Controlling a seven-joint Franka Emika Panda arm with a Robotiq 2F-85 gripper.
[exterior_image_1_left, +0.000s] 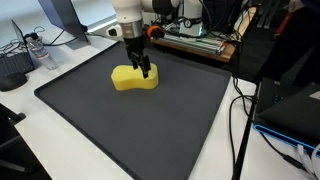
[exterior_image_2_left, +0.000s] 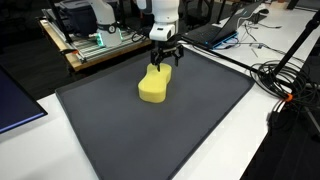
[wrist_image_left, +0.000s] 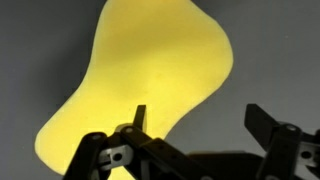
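Currently, the gripper (exterior_image_1_left: 145, 69) stands with its jaws wide apart and clamped on nothing. It is positioned directly over one end of the yellow foam block (exterior_image_1_left: 133, 79).

The block is a single solid piece in a bright, uniform yellow. Its outline is rounded, with two lobes joined by a shallow waist, much like a kidney or a peanut. The top face is flat and smooth, and the side walls are low and upright. No print or marking can be made out on it.

In both exterior views the block lies flat on the dark grey mat (exterior_image_1_left: 120, 130). It sits toward the mat's far edge, on the side where the arm comes in, and does not reach that edge. The mat rests on a white table (exterior_image_2_left: 50, 155).

In the wrist view the block fills the upper left of the picture. One of the fingers (wrist_image_left: 139, 118) shows in front of the yellow surface, while the opposite finger stands over bare mat beside the block. Whether either finger touches the block cannot be told.
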